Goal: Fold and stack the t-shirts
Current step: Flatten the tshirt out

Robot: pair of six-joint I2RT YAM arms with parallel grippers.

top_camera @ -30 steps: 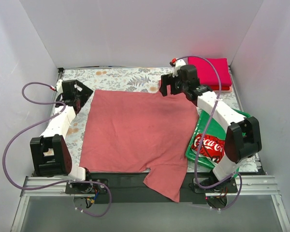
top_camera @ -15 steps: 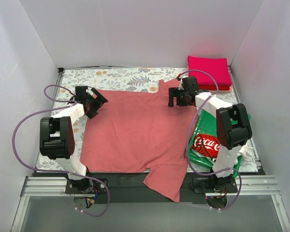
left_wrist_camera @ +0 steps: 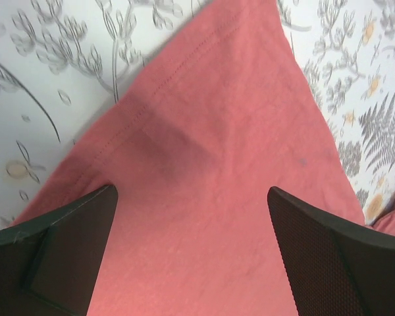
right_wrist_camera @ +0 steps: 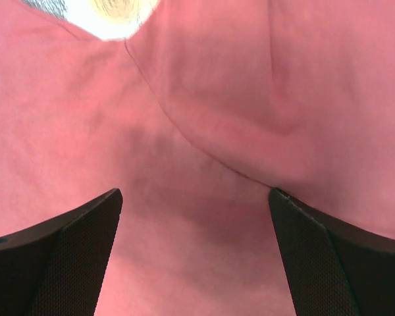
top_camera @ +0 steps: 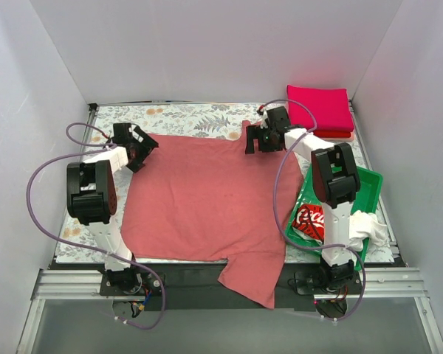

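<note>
A dusty salmon-red t-shirt (top_camera: 207, 199) lies spread flat on the floral table covering, one sleeve hanging over the near edge. My left gripper (top_camera: 142, 150) is open over its far left corner; the left wrist view shows that cloth (left_wrist_camera: 210, 164) between the spread fingers (left_wrist_camera: 59, 257). My right gripper (top_camera: 257, 141) is open over the far right corner; the right wrist view shows the folded-over cloth (right_wrist_camera: 204, 151) there. A folded magenta t-shirt (top_camera: 321, 108) lies on a red one at the far right. The red Coca-Cola t-shirt (top_camera: 308, 221) sits in the green tray (top_camera: 371, 181).
White walls close the back and both sides. The floral covering (top_camera: 184, 118) shows bare along the far edge and on the left. A white cloth (top_camera: 369, 225) lies at the tray's near right. The arms' purple cables loop at the left and right.
Both arms have stretched further out and down. The left gripper moved to the shirt's far left corner, the right gripper down to its far right corner. The shirt lies almost as before.
</note>
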